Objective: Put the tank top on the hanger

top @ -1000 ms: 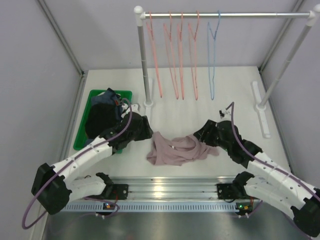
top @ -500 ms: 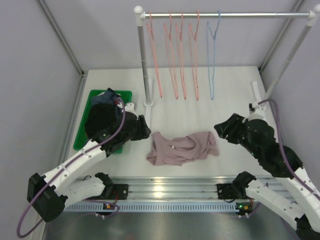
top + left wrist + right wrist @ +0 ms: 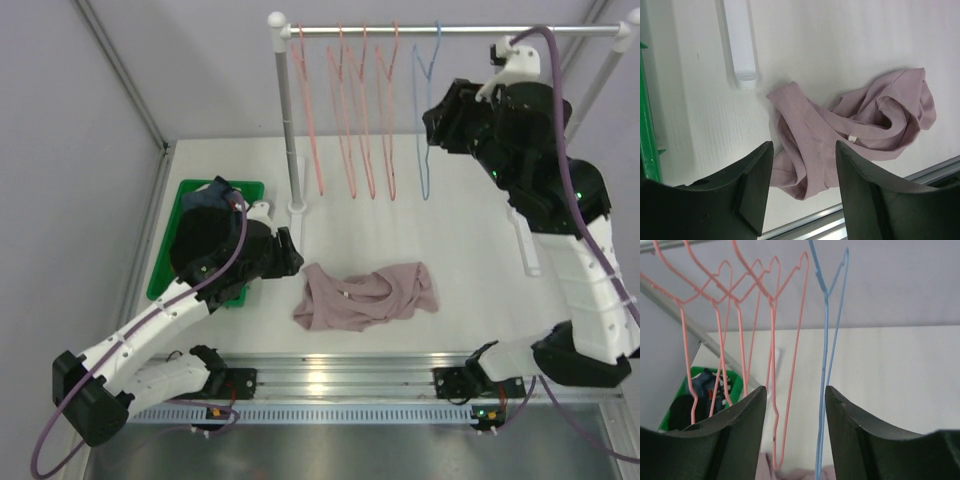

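Lying crumpled on the table between the arms, the tank top waits; fetch the hanger first. Your right gripper, jaws wide, hovers at it with the blue wire off-centre in the gap: centre it, close, then lift the hook clear of the pink hangers. Your left gripper, also wide, hangs over the top's edge. Count one top, one blue hanger, four pink.

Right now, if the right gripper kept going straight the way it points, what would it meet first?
Most likely the light-blue hanger: its wire hangs in the gap of the open right gripper. The pink hangers seem to lie beyond it, though depth is hard to judge.
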Controlling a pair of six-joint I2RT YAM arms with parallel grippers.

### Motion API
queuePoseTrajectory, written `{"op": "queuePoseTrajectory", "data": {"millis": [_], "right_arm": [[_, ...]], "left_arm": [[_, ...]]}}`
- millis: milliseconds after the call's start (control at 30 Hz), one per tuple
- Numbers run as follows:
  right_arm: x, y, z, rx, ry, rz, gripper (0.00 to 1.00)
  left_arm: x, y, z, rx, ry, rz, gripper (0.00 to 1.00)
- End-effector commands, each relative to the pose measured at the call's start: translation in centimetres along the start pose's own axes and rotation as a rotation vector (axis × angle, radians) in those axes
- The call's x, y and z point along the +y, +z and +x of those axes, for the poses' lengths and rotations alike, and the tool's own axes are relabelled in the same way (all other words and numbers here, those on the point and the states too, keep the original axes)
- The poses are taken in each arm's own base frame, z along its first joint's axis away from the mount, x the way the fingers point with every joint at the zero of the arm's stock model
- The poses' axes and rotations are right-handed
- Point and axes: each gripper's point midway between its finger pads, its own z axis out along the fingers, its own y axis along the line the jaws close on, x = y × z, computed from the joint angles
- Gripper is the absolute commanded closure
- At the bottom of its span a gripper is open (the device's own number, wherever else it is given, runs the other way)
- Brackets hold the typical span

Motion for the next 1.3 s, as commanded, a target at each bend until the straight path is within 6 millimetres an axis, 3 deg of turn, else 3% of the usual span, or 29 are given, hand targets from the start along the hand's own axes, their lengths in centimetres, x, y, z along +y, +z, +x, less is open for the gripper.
{"op": "queuePoseTrajectory", "data": {"millis": [0, 33, 133, 267, 500, 833, 1267], "right_arm": [[-1.2, 2.4, -2.1, -0.011, -0.146, 0.081, 0.5], [-1.5, 4.1, -1.3, 0.021, -0.166, 0.107, 0.5], [-1.7, 5.7, -1.7, 0.011, -0.194, 0.118, 0.5], [-2.8, 7.1, -1.4, 0.021, -0.22, 0.164, 0.5], [-3.4, 9.4, 1.2, 0.092, -0.259, 0.192, 0.58], [-4.2, 11.6, 3.4, 0.144, -0.285, 0.216, 0.63], [-4.4, 12.2, 4.3, 0.166, -0.292, 0.222, 0.76]], "left_arm": [[-0.9, -0.8, -1.3, -0.014, 0.026, 0.026, 0.43], [-0.9, -0.8, -1.2, -0.01, 0.029, 0.026, 0.43], [-1.0, -0.9, -1.3, -0.012, 0.037, 0.032, 0.43], [-0.8, -0.9, -1.2, -0.004, 0.049, 0.022, 0.43], [-0.6, -0.8, -0.8, 0.004, 0.051, 0.018, 0.43], [-0.2, -0.9, -0.6, -0.002, 0.045, 0.011, 0.43], [-0.1, -0.6, -0.3, 0.005, 0.046, 0.011, 0.43]]}}
